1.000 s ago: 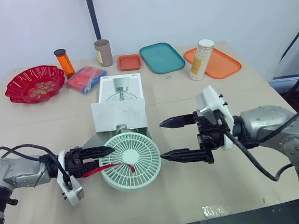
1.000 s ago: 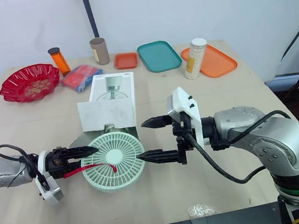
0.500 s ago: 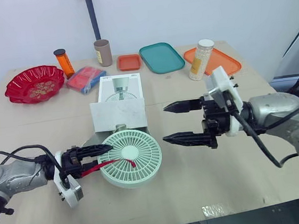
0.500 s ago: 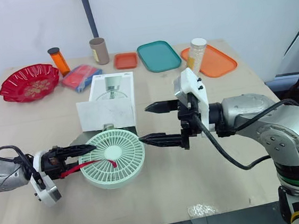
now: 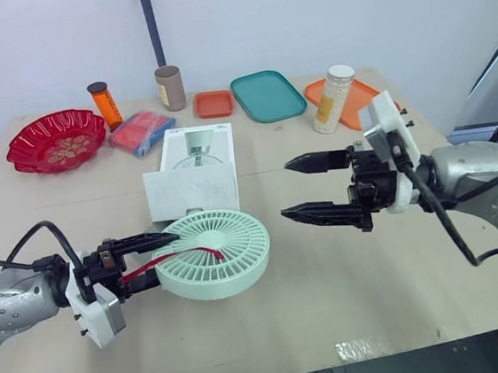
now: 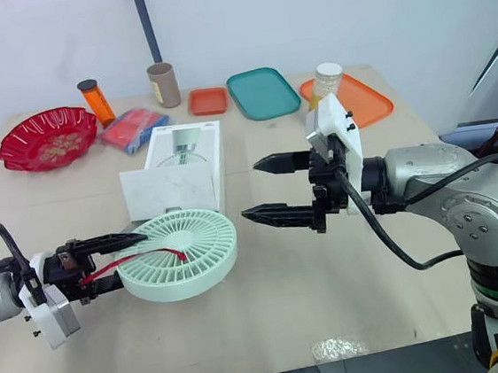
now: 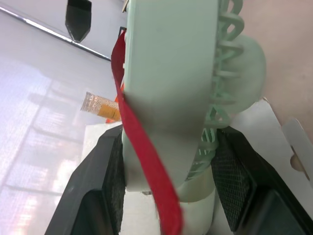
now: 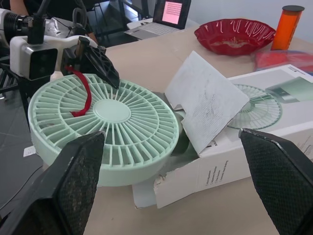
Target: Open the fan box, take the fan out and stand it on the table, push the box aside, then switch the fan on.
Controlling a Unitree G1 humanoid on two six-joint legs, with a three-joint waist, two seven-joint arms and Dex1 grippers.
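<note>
The left jaws gripped the rim of the fan (image 5: 213, 253), which lay face-up and tilted at the mouth of the open box (image 5: 196, 170) on the table (image 5: 332, 302). The right jaws hung wide open just beside the fan, not touching it. The step in hand looked like taking the fan out. Next, it probably needed drawing clear and standing upright.

head stereo: down over table (image 5: 333, 307) | wrists: close, both on fan (image 8: 112, 122)

Mint-grn fan (image 5: 217, 263) w/ red strap (image 5: 163, 260); white box (image 5: 191, 190); red bowl (image 5: 57, 142).
</note>
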